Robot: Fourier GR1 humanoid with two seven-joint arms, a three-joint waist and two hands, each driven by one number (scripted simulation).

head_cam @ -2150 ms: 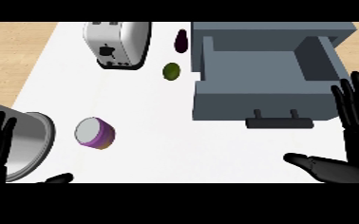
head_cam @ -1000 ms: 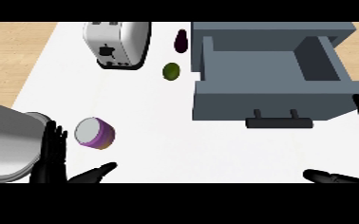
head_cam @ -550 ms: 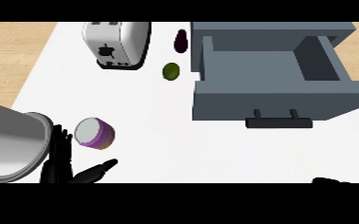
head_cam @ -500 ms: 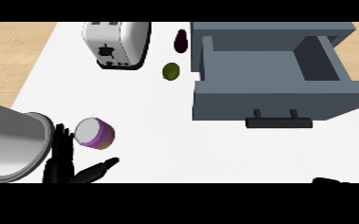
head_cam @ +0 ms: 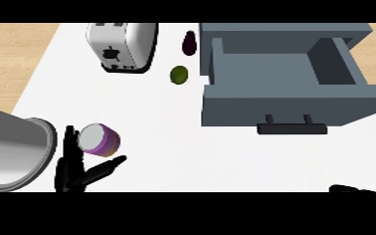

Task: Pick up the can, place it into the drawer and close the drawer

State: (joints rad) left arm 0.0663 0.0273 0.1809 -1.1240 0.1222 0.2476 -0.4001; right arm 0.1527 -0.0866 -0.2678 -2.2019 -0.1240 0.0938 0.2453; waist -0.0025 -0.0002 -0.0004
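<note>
At the lower edge on the left, the black left hand stands with the fingers straight and close together, pointing away from the robot, while the thumb is spread out to the right. The hand is not closed on anything. The short purple can with a pale grey top stands on the white counter, between the fingers and the thumb, just beside the fingers; if they touch it I cannot tell. Of the black right hand only a small part shows at the lower right corner, and the state of its fingers I cannot tell. Further away on the right is the grey drawer, pulled open, with a dark bar handle on its front, well apart from the can. Left of the drawer lies a small round olive-green object. Beyond it stand a white toaster and a small dark purple object.
</note>
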